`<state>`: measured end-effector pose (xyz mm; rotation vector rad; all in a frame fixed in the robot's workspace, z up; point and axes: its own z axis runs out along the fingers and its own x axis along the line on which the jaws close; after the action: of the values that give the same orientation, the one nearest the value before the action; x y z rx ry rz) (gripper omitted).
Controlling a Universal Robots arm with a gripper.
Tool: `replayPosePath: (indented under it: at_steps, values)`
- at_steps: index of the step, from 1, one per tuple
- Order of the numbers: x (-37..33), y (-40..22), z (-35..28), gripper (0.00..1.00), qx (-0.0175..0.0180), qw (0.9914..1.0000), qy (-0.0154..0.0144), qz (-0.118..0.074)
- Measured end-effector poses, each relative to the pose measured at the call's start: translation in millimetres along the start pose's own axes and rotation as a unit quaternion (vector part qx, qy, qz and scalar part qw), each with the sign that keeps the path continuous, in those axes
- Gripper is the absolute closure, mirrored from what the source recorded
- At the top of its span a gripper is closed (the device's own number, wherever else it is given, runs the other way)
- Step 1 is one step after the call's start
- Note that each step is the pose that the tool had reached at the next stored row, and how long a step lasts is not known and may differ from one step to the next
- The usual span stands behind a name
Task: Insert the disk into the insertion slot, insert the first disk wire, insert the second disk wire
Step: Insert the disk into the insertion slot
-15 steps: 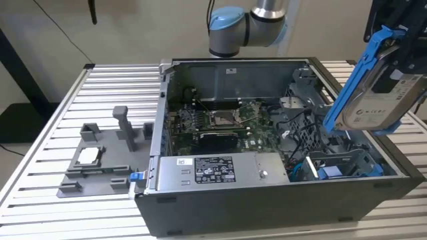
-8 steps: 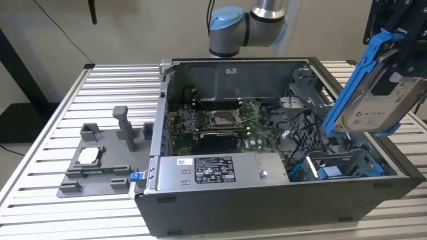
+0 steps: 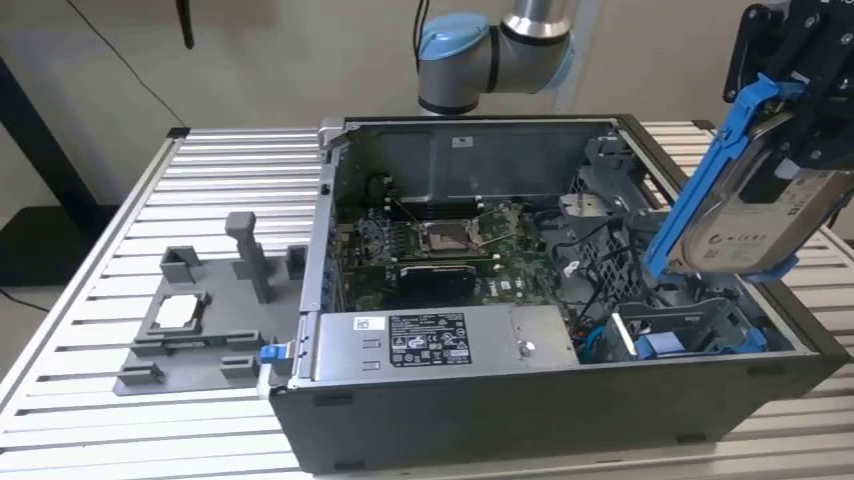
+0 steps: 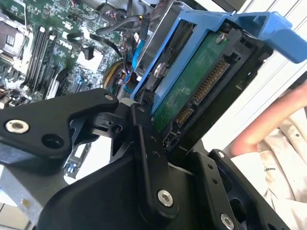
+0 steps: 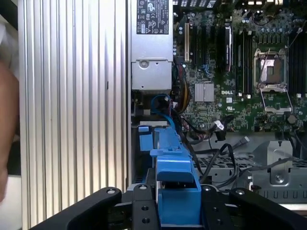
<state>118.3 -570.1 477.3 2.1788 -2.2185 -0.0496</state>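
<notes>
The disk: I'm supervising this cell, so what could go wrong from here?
1. The disk, held upright in the gripper above the insertion slot, might catch the slot's edge.
2. Loose cables beside the slot could snag it.
3. A person's arm is near the gripper and could be struck.

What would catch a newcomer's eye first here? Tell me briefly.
The bright blue-framed disk, held upright in the hand above the open computer case, at the exterior view's right. Below it sits the grey drive cage with the insertion slot. The green motherboard lies mid-case.
</notes>
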Motion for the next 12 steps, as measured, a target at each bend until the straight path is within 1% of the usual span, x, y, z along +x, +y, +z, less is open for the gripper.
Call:
replayPosePath:
  at_steps: [12]
  values:
    - [0.2, 0.0, 0.9, 0.67, 0.0, 1.0, -0.0001, 0.0]
